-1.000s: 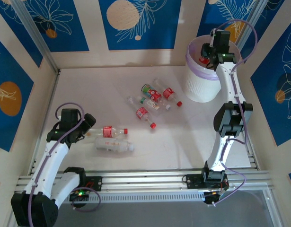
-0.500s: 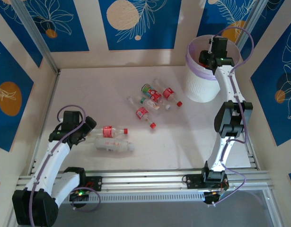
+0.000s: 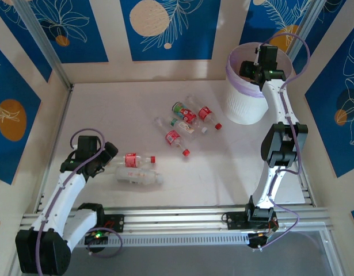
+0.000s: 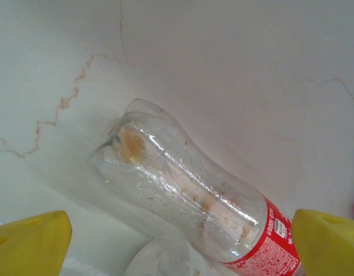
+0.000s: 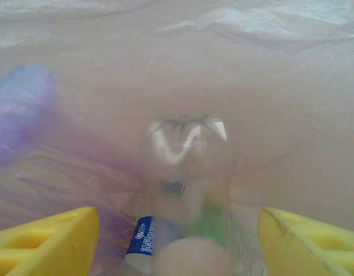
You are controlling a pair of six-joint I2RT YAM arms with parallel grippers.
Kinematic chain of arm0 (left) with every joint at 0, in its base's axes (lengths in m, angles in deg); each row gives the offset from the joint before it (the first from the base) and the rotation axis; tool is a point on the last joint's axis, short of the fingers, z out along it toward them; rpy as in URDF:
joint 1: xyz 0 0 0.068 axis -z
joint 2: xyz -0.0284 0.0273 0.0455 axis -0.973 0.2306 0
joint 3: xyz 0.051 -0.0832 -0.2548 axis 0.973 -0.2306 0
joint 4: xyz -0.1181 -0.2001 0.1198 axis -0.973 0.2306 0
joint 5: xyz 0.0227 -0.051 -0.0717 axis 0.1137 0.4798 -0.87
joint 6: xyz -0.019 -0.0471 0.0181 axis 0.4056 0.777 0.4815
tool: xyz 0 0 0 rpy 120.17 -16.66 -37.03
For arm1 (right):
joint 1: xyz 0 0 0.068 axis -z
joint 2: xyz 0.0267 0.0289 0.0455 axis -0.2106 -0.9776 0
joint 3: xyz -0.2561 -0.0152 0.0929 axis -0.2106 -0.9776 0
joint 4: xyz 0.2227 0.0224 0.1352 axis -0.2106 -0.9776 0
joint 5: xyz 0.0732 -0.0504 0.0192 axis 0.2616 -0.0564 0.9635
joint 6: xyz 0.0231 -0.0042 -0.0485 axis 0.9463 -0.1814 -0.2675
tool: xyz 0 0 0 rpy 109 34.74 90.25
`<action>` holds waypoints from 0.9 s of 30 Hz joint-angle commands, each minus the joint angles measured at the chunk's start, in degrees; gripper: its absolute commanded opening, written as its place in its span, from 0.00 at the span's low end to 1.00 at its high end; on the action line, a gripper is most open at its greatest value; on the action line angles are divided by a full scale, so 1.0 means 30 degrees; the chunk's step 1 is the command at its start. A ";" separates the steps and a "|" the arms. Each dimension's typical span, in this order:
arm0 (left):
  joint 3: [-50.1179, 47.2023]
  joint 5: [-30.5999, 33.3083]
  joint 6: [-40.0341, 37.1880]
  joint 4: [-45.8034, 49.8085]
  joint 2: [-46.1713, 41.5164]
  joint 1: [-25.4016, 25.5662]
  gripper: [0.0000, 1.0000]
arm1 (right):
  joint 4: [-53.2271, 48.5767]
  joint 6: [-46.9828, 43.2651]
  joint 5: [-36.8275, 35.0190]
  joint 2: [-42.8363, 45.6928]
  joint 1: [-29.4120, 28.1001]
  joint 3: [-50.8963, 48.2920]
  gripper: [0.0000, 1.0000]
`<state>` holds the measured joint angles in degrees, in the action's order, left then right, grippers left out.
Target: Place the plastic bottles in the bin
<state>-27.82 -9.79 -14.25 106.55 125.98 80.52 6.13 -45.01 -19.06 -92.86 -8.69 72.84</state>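
Right wrist: right hand [image 5: 178, 230] wide over bin [image 3: 243, 108] | left hand [image 4: 181, 233] wide, bottle [image 4: 182, 190] between.

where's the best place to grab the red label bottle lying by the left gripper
Probably grip the red-labelled bottle on its clear body between base and label, the left gripper coming from the base end, fingers straddling its width. It lies on its side, base toward that open gripper; a second bottle crowds its near side.
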 commanded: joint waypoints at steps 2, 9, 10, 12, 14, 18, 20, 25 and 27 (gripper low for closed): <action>-0.0201 0.0023 0.0278 -0.0176 0.0109 -0.0243 1.00 | -0.0509 0.0018 0.0309 0.0005 0.0117 0.0946 0.75; -0.0240 -0.0064 0.0135 -0.0261 0.0371 -0.0234 1.00 | -0.0880 -0.0091 0.0458 0.0319 0.0047 0.1599 0.78; -0.0236 -0.0094 0.0135 -0.0318 0.0440 -0.0239 1.00 | -0.0884 -0.0121 0.0456 0.0481 -0.0004 0.1608 0.78; -0.0262 -0.0123 0.0152 -0.0453 0.0657 -0.0239 1.00 | -0.0834 -0.0179 0.0520 0.1063 -0.0070 0.1608 0.79; -0.0299 -0.0237 0.0219 -0.0688 0.0843 -0.0231 1.00 | -0.1075 -0.0216 0.1000 0.1560 -0.0085 0.1777 0.79; -0.0329 -0.0755 0.0446 -0.1242 0.1352 -0.0252 1.00 | -0.2140 -0.0690 0.1540 0.2381 -0.0321 0.2705 0.81; -0.0333 -0.0933 0.0552 -0.1394 0.1572 -0.0238 1.00 | -0.2025 -0.1135 0.1482 0.3019 -0.0585 0.2663 0.82; -0.0609 -0.1675 0.0926 -0.1787 0.2204 -0.0210 1.00 | -0.2561 -0.1815 0.1788 0.4317 -0.1237 0.2893 0.83; -0.0858 -0.1934 0.1147 -0.2152 0.2465 -0.0227 1.00 | -0.3016 -0.2151 0.2080 0.4759 -0.1623 0.2866 0.83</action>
<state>-28.91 -13.15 -12.50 101.66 132.54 80.52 -0.27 -48.90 -15.04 -81.18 -12.28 80.01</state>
